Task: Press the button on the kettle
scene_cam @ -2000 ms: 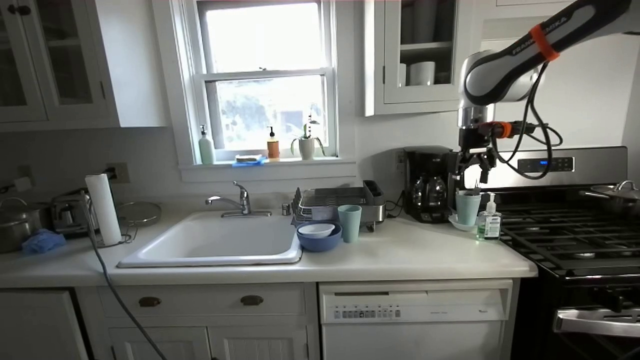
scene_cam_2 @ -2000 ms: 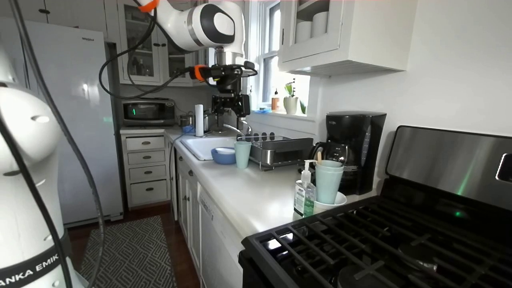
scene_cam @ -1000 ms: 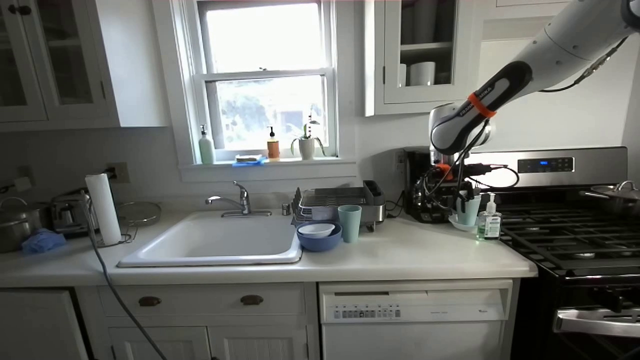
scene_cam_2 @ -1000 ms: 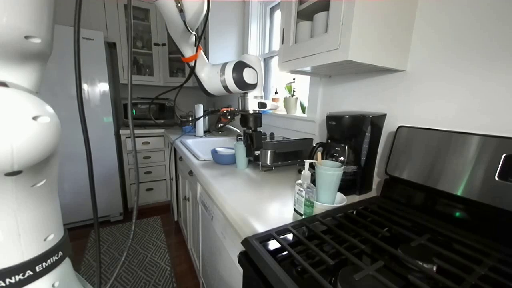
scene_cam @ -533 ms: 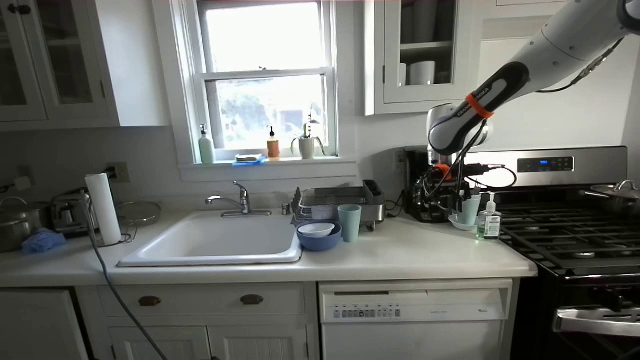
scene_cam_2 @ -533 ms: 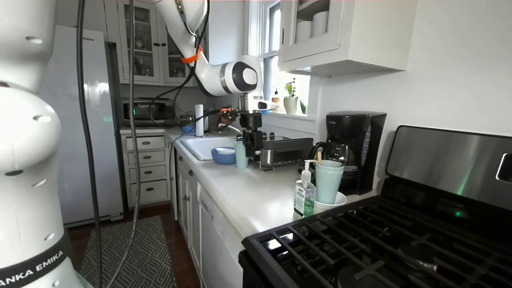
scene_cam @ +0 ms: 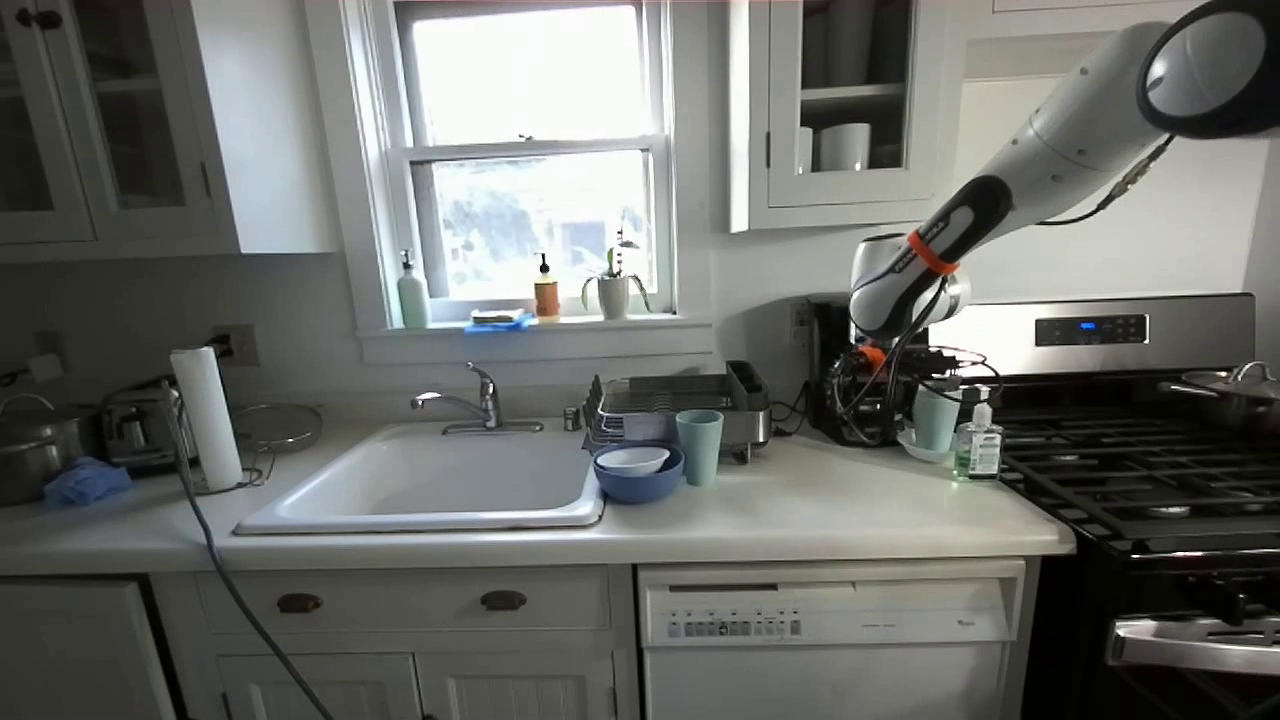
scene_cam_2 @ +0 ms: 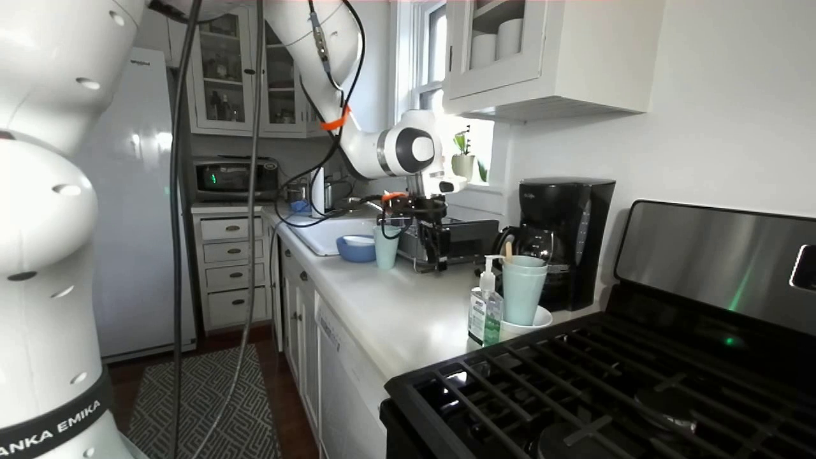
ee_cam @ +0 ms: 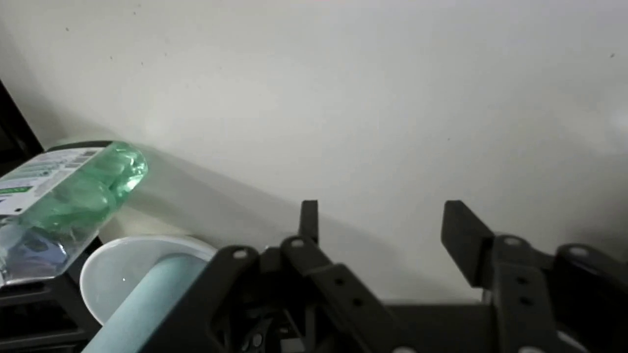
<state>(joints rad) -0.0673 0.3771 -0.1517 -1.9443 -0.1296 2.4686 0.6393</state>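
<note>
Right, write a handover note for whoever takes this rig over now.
Hand: open, holding nothing, above the countertop and apart from the black coffee maker.
That coffee maker, the task's kettle: upright on the countertop near the stove; its button can't be made out.
Done: no press is visible.
Left: reach in, find the button and press it. Go gently, I'd say: the pump bottle of green liquid and the stacked mint-green cups stand close by.

Kettle [scene_cam_2: 562,217], black, near the back edge of the white table [scene_cam: 820,510]; fingers [ee_cam: 463,245], black. Cups [scene_cam: 699,450], pale blue-green; outer bowl [scene_cam: 640,488], blue; inner bowl [scene_cam: 632,460], white. The rug [scene_cam_2: 203,382] shows pale geometric lines on dark grey.
</note>
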